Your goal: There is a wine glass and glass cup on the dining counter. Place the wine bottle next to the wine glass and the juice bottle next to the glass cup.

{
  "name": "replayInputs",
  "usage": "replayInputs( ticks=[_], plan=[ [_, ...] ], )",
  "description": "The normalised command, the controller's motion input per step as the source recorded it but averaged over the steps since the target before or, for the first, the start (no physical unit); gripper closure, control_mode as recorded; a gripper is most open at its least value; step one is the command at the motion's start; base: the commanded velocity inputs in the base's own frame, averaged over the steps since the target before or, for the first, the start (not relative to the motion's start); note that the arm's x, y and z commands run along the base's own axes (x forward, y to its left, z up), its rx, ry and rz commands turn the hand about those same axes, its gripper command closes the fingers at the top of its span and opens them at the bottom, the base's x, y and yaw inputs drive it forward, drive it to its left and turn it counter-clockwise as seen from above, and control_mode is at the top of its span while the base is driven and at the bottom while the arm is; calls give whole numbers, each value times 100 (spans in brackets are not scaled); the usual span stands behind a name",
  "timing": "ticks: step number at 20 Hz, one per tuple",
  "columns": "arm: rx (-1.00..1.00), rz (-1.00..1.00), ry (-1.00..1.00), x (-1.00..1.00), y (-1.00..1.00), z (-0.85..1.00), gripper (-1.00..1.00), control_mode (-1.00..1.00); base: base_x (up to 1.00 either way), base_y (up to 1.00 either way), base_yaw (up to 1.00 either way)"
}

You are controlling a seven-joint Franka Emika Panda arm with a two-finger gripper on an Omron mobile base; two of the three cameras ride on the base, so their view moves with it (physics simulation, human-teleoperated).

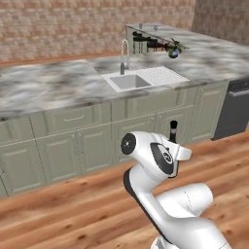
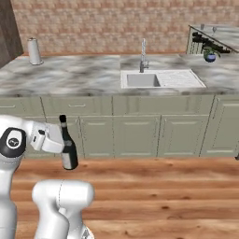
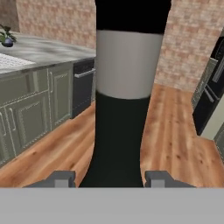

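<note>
In front of me is a marble bench (image 2: pixel 70 74) with green cabinets (image 2: pixel 135 135) under it. A sink (image 2: pixel 142 80) with a tap (image 2: pixel 144 56) sits in it. A paper roll (image 2: pixel 33 51) stands far left, a potted plant (image 2: pixel 210 55) far right. I see a dishwasher (image 1: pixel 233 109) and wood floor (image 2: pixel 163 196).

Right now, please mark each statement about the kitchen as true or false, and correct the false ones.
1. The gripper holds the wine bottle. True.
2. The bottle lies flat on the floor. False: it is upright, held above the wooden floor.
3. A sink with a faucet is set in the marble worktop. True.
4. The cabinets under the worktop are red. False: they are grey-green.
5. A paper towel roll stands at the worktop's far left in the right base view. True.
6. The wall behind the worktop is plain white. False: it is brick.
</note>
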Motion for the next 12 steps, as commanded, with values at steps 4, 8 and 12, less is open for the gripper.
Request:
replayInputs(
  ticks=[4,8,12],
  plan=[
    [0,0,0,0,0,0,100,100,44,-61,0],
    [0,0,0,0,0,0,100,100,44,-63,0],
    [0,0,0,0,0,0,100,100,44,-63,0]
  ],
)
